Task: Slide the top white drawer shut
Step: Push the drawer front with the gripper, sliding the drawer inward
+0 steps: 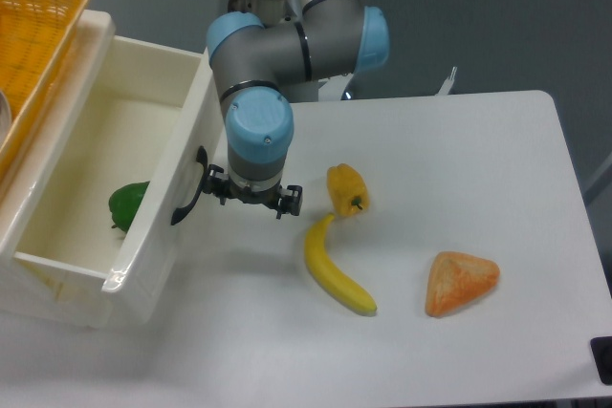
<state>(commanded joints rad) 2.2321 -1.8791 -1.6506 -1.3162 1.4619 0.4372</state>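
While the glossy white plastic top drawer [143, 236] stood partly open, two-finger gripper [251, 200] just beside its panelled front, near curved black handle [188, 200], finger spacing unclear.

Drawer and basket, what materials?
Drawer: looks like glossy white moulded plastic; its rim catches highlights, and the curved handle is black, probably plastic too. Basket: orange open weave, either plastic or dyed wicker; cannot tell.

Arm bent downward; gripper [247, 200] low, pointing down; jaws unclear
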